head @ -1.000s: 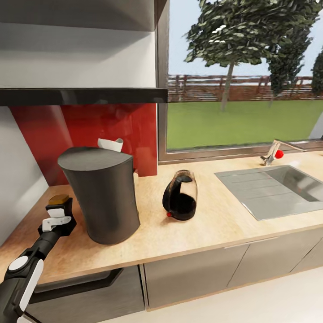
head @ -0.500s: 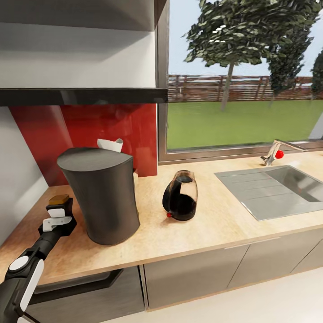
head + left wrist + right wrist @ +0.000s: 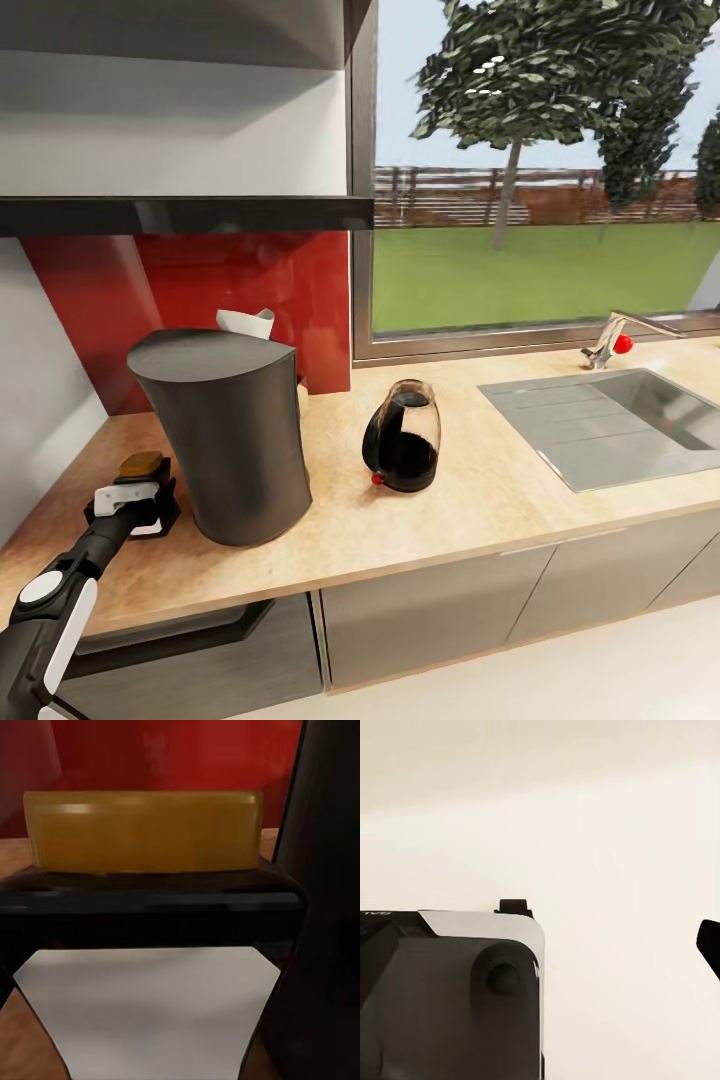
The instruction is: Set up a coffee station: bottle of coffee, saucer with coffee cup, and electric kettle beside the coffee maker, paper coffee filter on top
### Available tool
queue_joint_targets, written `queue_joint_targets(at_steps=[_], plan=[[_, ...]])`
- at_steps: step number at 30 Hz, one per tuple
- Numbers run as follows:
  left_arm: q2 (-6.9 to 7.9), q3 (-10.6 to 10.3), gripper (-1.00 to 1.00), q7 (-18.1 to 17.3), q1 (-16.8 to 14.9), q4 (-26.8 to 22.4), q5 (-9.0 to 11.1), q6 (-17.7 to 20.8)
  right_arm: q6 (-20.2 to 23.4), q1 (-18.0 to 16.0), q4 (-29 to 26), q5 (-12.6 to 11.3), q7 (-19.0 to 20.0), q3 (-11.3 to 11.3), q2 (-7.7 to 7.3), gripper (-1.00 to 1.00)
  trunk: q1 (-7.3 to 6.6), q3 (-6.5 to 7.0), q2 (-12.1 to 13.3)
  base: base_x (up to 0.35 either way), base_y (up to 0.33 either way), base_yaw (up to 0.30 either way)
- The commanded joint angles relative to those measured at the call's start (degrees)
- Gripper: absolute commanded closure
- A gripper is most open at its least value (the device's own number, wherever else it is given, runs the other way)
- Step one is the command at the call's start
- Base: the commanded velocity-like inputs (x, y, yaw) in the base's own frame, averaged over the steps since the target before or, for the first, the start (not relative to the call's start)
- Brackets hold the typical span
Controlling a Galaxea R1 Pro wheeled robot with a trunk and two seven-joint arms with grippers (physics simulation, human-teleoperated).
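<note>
on the light wood-grain worktop we log: tall dark-grey coffee maker, white paper filter behind its top, glass kettle beside. left gripper clamps the amber-capped dark bottle near the left end; saucer and cup outstanding.

Bottle of coffee right up close, amber cap over white label, coffee maker's dark flank at three o'clock, red wall panel behind.

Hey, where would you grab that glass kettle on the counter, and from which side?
Take the electric kettle by its black handle, coming from the coffee maker side: the handle arcs down that flank, while the rounded glass body looks harder to hold.
</note>
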Motion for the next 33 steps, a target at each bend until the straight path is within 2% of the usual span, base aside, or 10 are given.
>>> queue_joint_targets(at_steps=[1, 15, 21, 33], plan=[[0.00, 0.08, -1.00, -0.37, -0.04, 0.01, 0.60, 0.13, -0.12, -0.03, -0.01, -0.49, -0.17, 0.49, -0.01, -1.00, 0.02, -0.09, -0.08, 0.000, 0.000, 0.000], [0.00, 0.08, -1.00, -0.37, 0.02, 0.01, 0.65, 0.12, -0.12, -0.03, -0.01, -0.49, -0.17, 0.49, -0.01, -1.00, 0.02, -0.09, -0.08, -0.002, 0.000, 0.000], [0.00, 0.08, -1.00, -0.37, 0.02, 0.01, 0.62, 0.12, -0.12, -0.03, -0.01, -0.49, -0.18, 0.49, -0.01, -1.00, 0.02, -0.09, -0.08, -0.196, 0.000, 0.000], [0.00, 0.08, -1.00, -0.37, 0.04, 0.01, 0.57, 0.13, -0.13, -0.03, -0.01, -0.49, -0.16, 0.49, -0.01, -1.00, 0.02, -0.09, -0.08, -0.021, 0.000, 0.000]])
